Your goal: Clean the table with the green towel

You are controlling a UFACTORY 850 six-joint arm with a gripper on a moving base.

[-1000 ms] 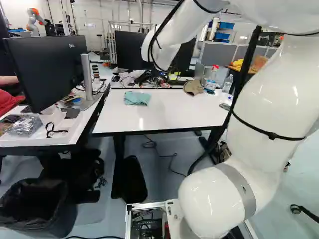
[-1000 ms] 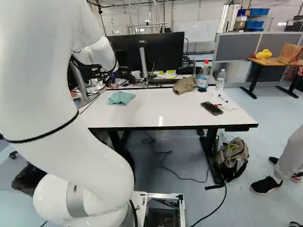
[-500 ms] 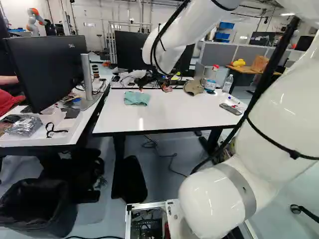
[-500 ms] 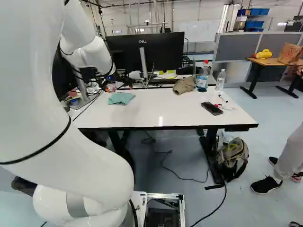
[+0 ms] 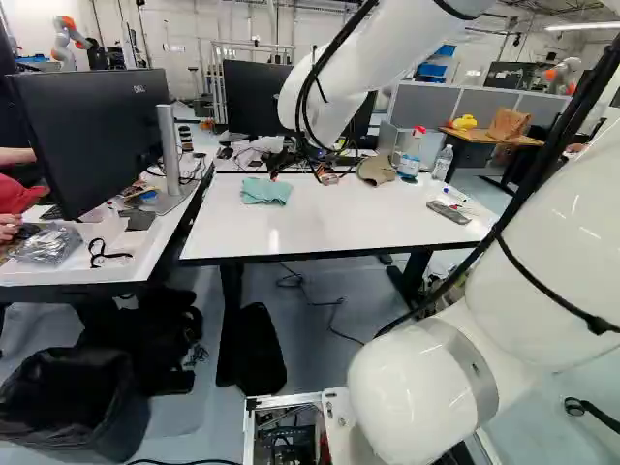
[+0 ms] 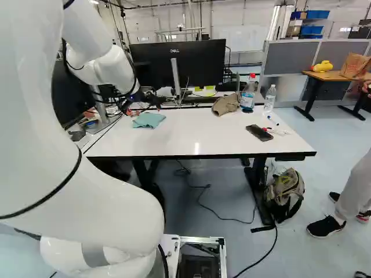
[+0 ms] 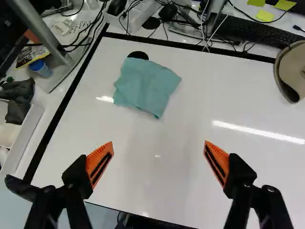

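Towel (image 7: 147, 87) lies straight ahead of the gripper (image 7: 158, 143), past the fingertips, very slightly toward the finger on the neighbouring-desk side. Flat on the table (image 7: 164, 179), near its far edge, a black round patch (image 7: 137, 55) showing at its far side. Cloth loosely folded, roughly square, so no clear long axis; one edge lies slantwise to the fingers' closing line.

Gripper: fingers wide apart, nothing between them, nothing held. Only one arm to pick from. Monitor stand (image 7: 40, 28) ahead and off to the neighbouring-desk side; cap (image 7: 291, 71) ahead and off to the other side, well apart from the towel. Spray bottle (image 6: 247, 99), water bottle (image 6: 270, 97) and phone (image 6: 258, 132) further out from the hand on the cap side.

Step in hand looks like the approach to the towel; wiping not begun, so early in the task. Next move likely: forward to centre over the cloth, down to the tabletop, close. Open span probably enough to bunch the middle. Soft thin cloth should gather easily, but pads too high would skim over it, too low would press the table. Later wipes probably need care round cap, bottles, phone.
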